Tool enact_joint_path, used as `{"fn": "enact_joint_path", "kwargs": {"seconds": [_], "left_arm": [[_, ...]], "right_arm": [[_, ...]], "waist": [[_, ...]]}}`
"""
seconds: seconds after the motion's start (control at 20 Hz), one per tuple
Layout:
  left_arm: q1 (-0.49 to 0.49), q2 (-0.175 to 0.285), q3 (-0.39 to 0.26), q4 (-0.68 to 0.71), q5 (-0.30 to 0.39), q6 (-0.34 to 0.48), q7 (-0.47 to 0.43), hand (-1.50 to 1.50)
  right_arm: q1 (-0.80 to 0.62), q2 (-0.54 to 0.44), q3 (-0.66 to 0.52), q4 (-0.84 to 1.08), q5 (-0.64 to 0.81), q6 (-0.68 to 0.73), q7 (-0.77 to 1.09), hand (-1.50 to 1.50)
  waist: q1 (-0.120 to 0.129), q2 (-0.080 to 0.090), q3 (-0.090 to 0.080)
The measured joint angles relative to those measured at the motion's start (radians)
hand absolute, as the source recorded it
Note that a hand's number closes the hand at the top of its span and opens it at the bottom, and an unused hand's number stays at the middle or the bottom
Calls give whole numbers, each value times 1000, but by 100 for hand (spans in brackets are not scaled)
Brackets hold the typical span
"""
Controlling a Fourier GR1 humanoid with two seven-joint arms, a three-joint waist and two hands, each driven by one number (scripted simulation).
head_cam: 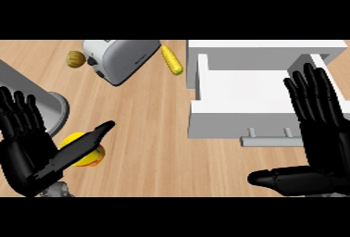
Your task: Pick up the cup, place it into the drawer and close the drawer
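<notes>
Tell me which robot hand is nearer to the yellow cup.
Left. The left robot hand sits right beside the yellow cup, its thumb crossing over it in the view. The right robot hand is far off to the cup's right, over the open drawer.

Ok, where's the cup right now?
In the head view the cup is on the counter at the lower left, partly hidden by the left robot hand and its thumb, well to the left of the open drawer.
</notes>
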Motion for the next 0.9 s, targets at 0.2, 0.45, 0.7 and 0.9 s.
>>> {"fn": "enact_joint_path", "kwargs": {"seconds": [0.2,0.45,0.7,0.9], "left_arm": [[14,2,6,15,14,17,-8,-150],[72,-2,-13,29,51,39,-39,-150],[128,3,12,89,132,31,-130,-150],[166,0,39,148,192,30,-209,-150]], "right_arm": [[-1,4,7,-11,9,-3,12,-150],[13,-1,-1,-14,3,11,2,-150],[-4,-12,-23,-25,-19,15,26,-150],[17,-23,-39,-43,-37,32,29,-150]], "waist": [[0,0,0],[0,0,0],[1,0,0],[0,0,0]]}}
